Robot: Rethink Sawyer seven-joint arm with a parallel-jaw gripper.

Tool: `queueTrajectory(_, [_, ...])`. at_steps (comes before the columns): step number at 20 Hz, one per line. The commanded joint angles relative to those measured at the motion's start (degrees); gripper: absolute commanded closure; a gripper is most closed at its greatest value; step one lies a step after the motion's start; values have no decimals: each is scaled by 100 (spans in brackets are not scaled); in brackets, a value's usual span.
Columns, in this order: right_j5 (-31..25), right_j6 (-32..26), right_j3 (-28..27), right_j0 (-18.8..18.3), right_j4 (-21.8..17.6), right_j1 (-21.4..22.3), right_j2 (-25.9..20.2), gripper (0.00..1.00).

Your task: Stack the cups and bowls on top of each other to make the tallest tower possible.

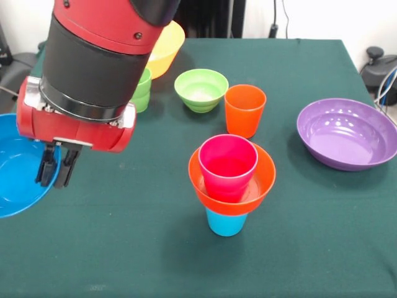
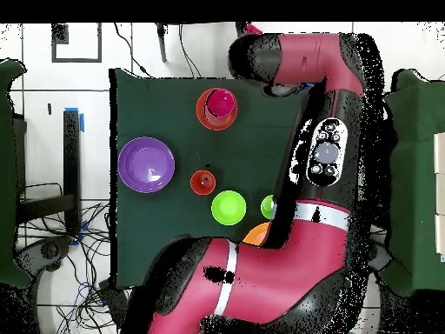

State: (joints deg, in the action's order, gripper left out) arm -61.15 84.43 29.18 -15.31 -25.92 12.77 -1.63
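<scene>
The tower stands in the front middle: a light blue cup (image 1: 226,223) at the base, an orange bowl (image 1: 214,186) on it, and a magenta cup (image 1: 227,164) in the bowl. It also shows in the overhead view (image 2: 217,106). My gripper (image 1: 57,166) is at the left, its fingers close together astride the rim of a blue bowl (image 1: 15,174), which looks raised. An orange cup (image 1: 245,110), a light green bowl (image 1: 201,89) and a purple bowl (image 1: 346,132) stand loose. A green cup (image 1: 142,92) and a yellow bowl (image 1: 167,45) are partly hidden behind the arm.
The green table (image 1: 310,248) has its edge close to the left of the blue bowl. In the overhead view the arm (image 2: 326,156) covers the gripper and the blue bowl. The purple bowl (image 2: 146,163), orange cup (image 2: 202,181) and light green bowl (image 2: 229,207) show there.
</scene>
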Motion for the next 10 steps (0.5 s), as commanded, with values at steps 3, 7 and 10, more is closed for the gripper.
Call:
queueTrajectory(3, [-196,1027,-156,449,-334,-109,411,100])
queueTrajectory(7, [-582,1300,-804,568,-452,-383,806,100])
queueTrajectory(10, [-727,1470,-1007,655,-401,-449,1069,100])
